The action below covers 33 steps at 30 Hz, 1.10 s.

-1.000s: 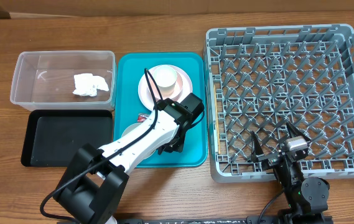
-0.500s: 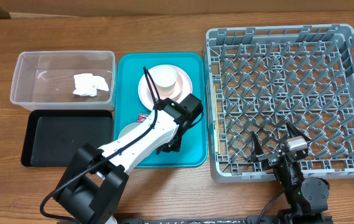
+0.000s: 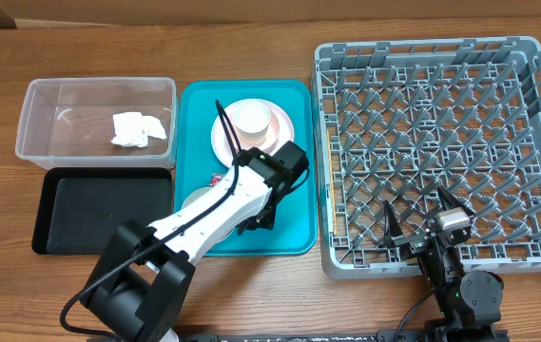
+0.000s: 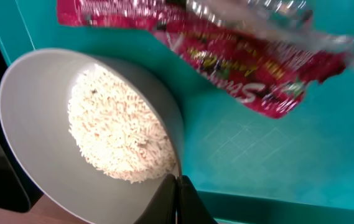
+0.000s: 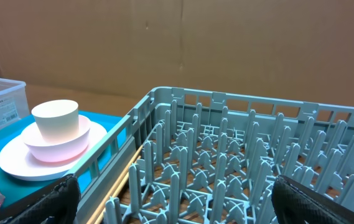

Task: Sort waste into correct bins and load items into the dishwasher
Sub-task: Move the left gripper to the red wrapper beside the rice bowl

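A pale grey-green bowl holding white rice sits on the teal tray and shows partly in the overhead view. My left gripper is shut on its rim, one finger inside and one outside; from above it is at the tray's front. A red foil wrapper lies just beyond the bowl. The white cup stands in the white-pink bowl on the pink plate. The napkin lies in the clear tub. My right gripper is open over the dish rack's front edge.
The black tray lies in front of the clear tub. The teal tray sits between the bins and the grey dish rack. A wooden stick lies along the rack's left inner wall. Cardboard stands behind the table.
My left arm has shifted very slightly to the left over the teal tray. The right arm has not moved.
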### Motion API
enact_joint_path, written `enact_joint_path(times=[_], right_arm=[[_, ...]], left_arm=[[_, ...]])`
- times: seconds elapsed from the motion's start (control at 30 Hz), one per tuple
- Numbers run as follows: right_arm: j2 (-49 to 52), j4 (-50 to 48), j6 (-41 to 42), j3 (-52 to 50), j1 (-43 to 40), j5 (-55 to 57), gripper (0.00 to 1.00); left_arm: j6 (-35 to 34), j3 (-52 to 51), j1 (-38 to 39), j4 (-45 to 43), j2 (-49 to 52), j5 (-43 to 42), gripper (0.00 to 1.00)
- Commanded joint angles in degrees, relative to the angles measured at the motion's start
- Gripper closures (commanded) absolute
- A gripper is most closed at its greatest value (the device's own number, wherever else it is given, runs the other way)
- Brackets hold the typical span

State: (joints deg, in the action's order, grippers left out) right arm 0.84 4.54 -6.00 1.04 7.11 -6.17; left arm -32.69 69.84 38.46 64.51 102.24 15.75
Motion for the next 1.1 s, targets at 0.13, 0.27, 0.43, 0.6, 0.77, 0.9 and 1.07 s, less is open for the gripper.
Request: enact_joint_path(times=[0.13, 0.27, 0.43, 0.6, 0.77, 0.9, 1.07], right_arm=[[-0.68, -0.31, -0.04, -0.59, -0.22, -0.35, 0.00], [-0.68, -0.31, -0.02, -0.59, -0.22, -0.35, 0.00], [-0.68, -0.33, -0.02, -0.59, -0.22, -0.35, 0.00], [-0.66, -0.31, -0.02, -0.59, -0.22, -0.35, 0.00], [-0.68, -0.31, -0.04, -0.59, -0.22, -0.35, 0.00], [-0.68, -0.31, -0.02, -0.59, -0.22, -0.35, 0.00], [-0.68, -0.31, -0.02, -0.59, -0.22, -0.35, 0.00]], left_arm=[[-0.74, 1.90, -0.57, -1.68, -0.98, -6.38, 0.96], [-0.74, -1.46, -0.61, -4.13, -0.98, -6.29, 0.96], [-0.76, -4.42, -0.68, -5.46, -0.98, -2.16, 0.96], [-0.74, -5.14, -0.83, -5.18, -0.98, 1.97, 0.96], [-0.76, -5.14, -2.27, -5.22, -0.98, 3.28, 0.96], [-0.76, -5.14, -4.07, -6.29, -1.01, 0.33, 0.91], [-0.50, -5.11, -5.42, -9.44, -1.01, -6.51, 0.87]])
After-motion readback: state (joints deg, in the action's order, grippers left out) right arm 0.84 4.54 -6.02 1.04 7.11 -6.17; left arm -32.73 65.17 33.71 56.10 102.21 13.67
